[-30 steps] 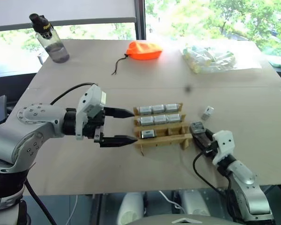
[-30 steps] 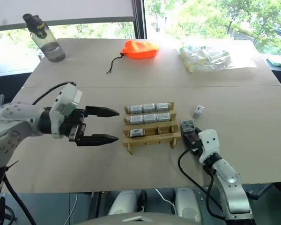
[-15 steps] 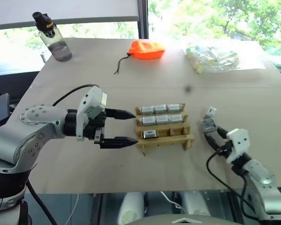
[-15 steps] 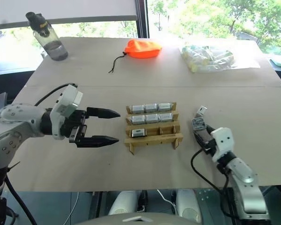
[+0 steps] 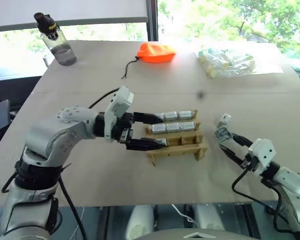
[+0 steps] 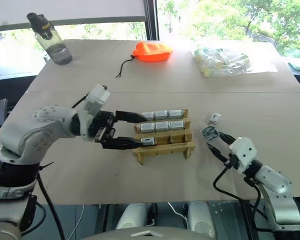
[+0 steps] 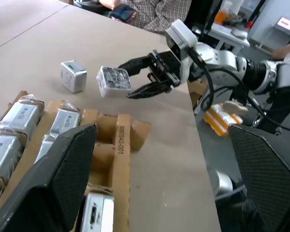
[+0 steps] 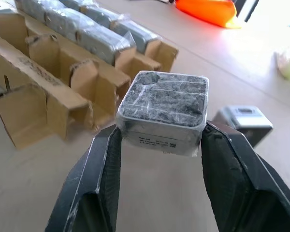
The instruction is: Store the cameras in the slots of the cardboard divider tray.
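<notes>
So, far left at the table's back corner stands a water bottle (image 5: 57, 42). Left gripper (image 5: 160, 131) reaches in from the left with its two black fingers spread wide, tips at the left end of the cardboard divider tray (image 5: 176, 149), one finger along the back row, the other by the front row; nothing held. Tray sits mid-table: back and middle rows hold silver-grey cameras (image 5: 172, 121), three each; front row has one camera (image 7: 94, 216) in its left slot, other two front slots bare. Behind, an orange pouch (image 5: 154, 52) with a dark cord lies near the window edge, and a clear bag of pale packets (image 5: 226, 63) sits further right. Right of the tray, right gripper (image 6: 211, 137) pinches a wrapped camera with a black face (image 8: 163, 110), held above the table, apart from the tray. Just beyond it a loose camera (image 7: 72, 76) lies on the table (image 5: 140, 185).
</notes>
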